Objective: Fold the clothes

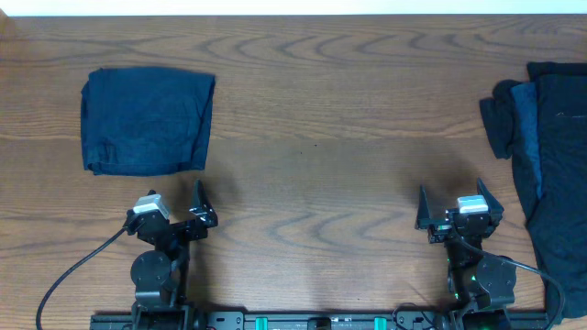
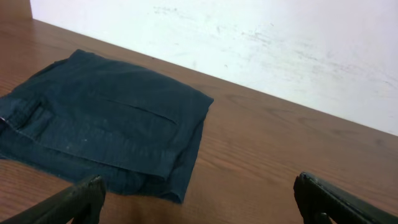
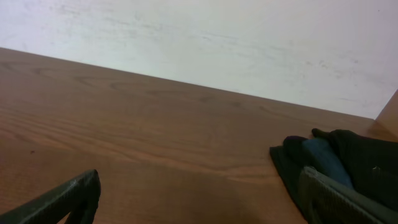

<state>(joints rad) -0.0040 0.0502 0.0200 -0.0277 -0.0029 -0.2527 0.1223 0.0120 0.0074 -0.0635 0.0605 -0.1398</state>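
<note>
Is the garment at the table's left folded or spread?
Folded: the garment is a compact rectangle; left wrist view shows stacked layers at its edge.

On the tabletop (image 1: 348, 110), a folded garment (image 1: 147, 122) lies at the far left, just ahead of the left end effector (image 1: 174, 206). A heap of clothes (image 1: 550, 156), seemingly several overlapping pieces, runs along the right edge, beside the right end effector (image 1: 451, 197). Garment and heap lie well apart.

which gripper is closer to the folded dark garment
Left. The left gripper hangs open just short of the folded garment. The right gripper is far across the table, open beside the rumpled pile of unfolded clothes.
</note>
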